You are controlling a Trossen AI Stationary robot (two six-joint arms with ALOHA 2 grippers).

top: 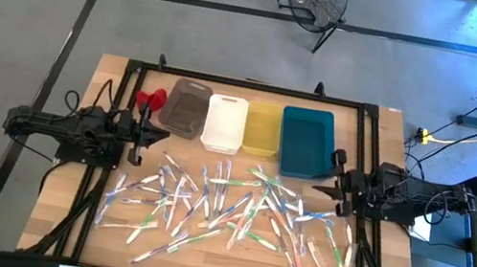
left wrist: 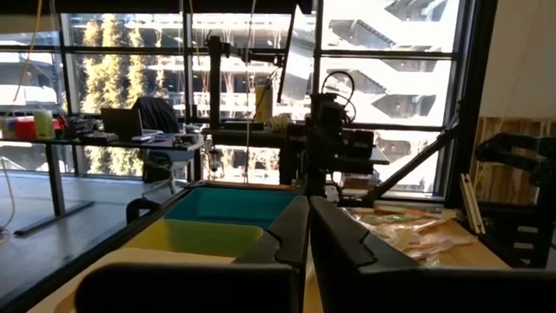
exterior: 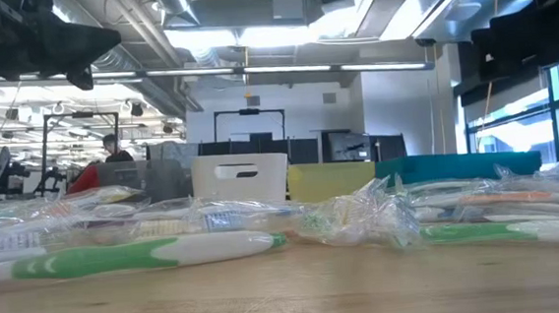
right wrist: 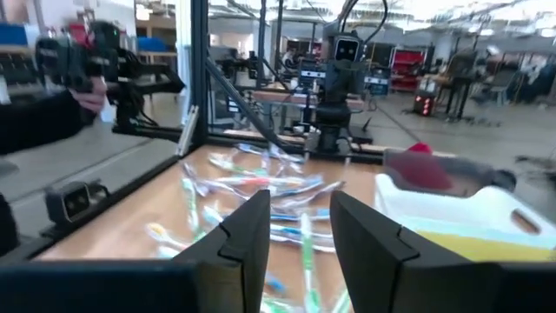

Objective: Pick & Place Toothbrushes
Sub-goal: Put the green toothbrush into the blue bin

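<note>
The toothbrushes [top: 225,211] are lying scattered in a loose heap across the near half of the wooden table [top: 120,85], many crossing or touching one another, most showing clear wrapping in the low view, where a white and green one [exterior: 138,254] is lying closest to the camera. Beyond the heap, four bins are standing side by side in a row: a grey bin [top: 185,108], a white bin [top: 225,123], a yellow bin [top: 262,127] and a teal bin [top: 306,142], each touching or just beside its neighbour. None of the bins is showing a toothbrush inside in the high view. A small red object [top: 150,98] is sitting just left of the grey bin.

The left gripper [top: 153,133] is hovering at the left edge of the heap, near the grey bin, its fingers [left wrist: 291,235] pressed together on nothing. The right gripper [top: 317,191] is hanging over the right edge of the heap, just below the teal bin, its fingers [right wrist: 248,228] standing apart with nothing between them.
</note>
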